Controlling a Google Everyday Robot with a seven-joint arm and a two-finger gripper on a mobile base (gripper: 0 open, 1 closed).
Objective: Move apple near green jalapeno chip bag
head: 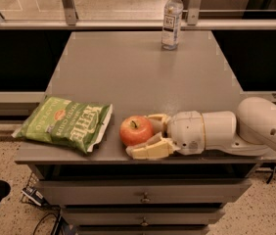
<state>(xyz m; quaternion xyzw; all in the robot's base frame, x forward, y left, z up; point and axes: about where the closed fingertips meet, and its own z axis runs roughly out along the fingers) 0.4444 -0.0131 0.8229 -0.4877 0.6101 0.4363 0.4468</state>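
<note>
The red apple [136, 130] sits on the grey table [138, 67] near the front edge. The green jalapeno chip bag [64, 123] lies flat just to its left, with a small gap between them. My gripper [141, 135] reaches in from the right at table height. Its cream fingers [150, 150] lie on either side of the apple, one behind it and one in front, and are opening. The white arm extends off to the right.
A clear water bottle [172, 18] stands at the back of the table, right of centre. Drawers [143, 198] are below the table's front edge. A metal railing runs behind the table.
</note>
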